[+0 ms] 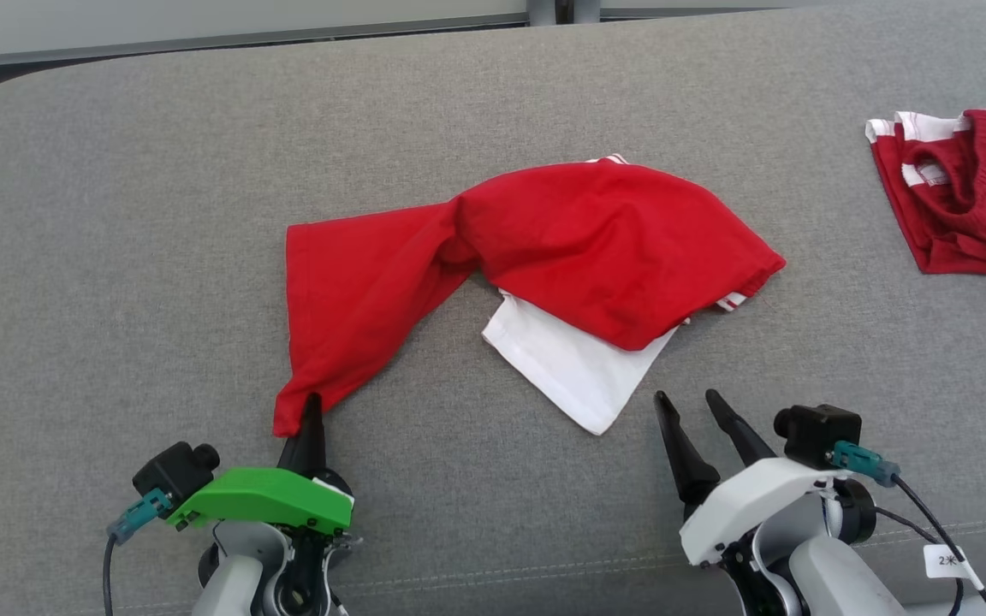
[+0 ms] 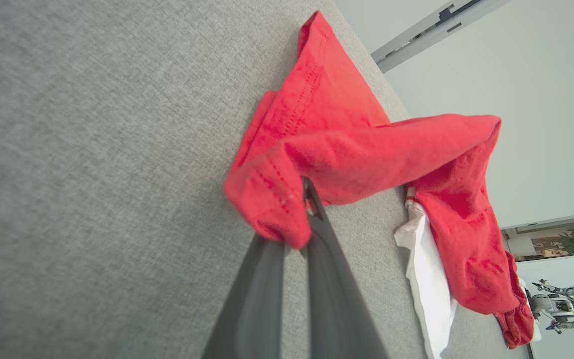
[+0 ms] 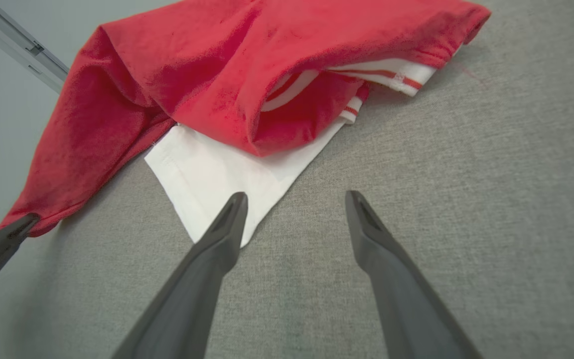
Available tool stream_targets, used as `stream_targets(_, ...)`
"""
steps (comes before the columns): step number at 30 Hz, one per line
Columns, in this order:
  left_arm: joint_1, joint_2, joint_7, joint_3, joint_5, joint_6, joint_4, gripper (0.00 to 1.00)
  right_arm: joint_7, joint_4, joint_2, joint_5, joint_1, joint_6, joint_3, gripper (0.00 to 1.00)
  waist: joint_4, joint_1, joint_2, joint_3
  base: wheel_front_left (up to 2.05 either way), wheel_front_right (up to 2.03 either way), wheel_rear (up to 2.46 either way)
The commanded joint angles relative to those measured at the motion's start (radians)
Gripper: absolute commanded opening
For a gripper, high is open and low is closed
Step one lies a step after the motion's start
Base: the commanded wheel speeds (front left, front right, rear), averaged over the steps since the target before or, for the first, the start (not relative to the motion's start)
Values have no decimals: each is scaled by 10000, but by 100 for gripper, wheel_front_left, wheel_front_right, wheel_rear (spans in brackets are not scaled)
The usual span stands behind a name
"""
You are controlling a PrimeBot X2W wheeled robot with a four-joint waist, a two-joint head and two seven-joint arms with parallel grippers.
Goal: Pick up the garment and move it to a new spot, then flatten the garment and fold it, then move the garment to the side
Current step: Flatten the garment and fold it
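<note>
The garment (image 1: 579,248) is a crumpled red piece with a white panel (image 1: 574,364) and white-and-red striped trim, lying mid-surface on the grey cushion (image 1: 116,257). My left gripper (image 1: 311,409) is shut on its near left corner, which is pulled toward me into a point. In the left wrist view the red cloth (image 2: 361,149) wraps over the closed fingertips of the left gripper (image 2: 307,192). My right gripper (image 1: 688,399) stands open just right of the white panel's near corner. Seen from the right wrist, the right gripper (image 3: 294,199) is open and holds nothing, its left finger beside the white panel (image 3: 217,174).
A second red garment with white stripes (image 1: 964,188) lies bunched at the far right of the cushion. The cushion's back edge (image 1: 245,47) runs along the top, with a pale wall behind. Bare grey fabric surrounds the garment on the left and front.
</note>
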Motion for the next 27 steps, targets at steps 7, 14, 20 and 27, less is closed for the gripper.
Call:
stream_targets(7, -434, 30, -361, -315, 450, -140, -14, 0, -366, 1649, -37, 1499, -967, -4, 1004, 100, 358, 0, 0, 365, 0, 0, 0)
stream_targets(14, -382, 51, -511, -532, 736, -178, -406, 0, -421, 3060, -11, 2433, -1621, -9, 1904, 100, 677, 0, 0, 501, 0, 0, 0)
stream_targets(20, -183, 67, -553, -710, 932, -75, -702, 0, -609, 3902, 5, 2988, -2079, -10, 2445, 100, 860, 0, 0, 501, 0, 0, 0)
stream_targets(27, -27, 126, -513, -796, 1028, 38, -983, 0, -1067, 4874, 13, 3667, -2560, -10, 3043, 12, 935, 0, 0, 363, 0, 0, 0)
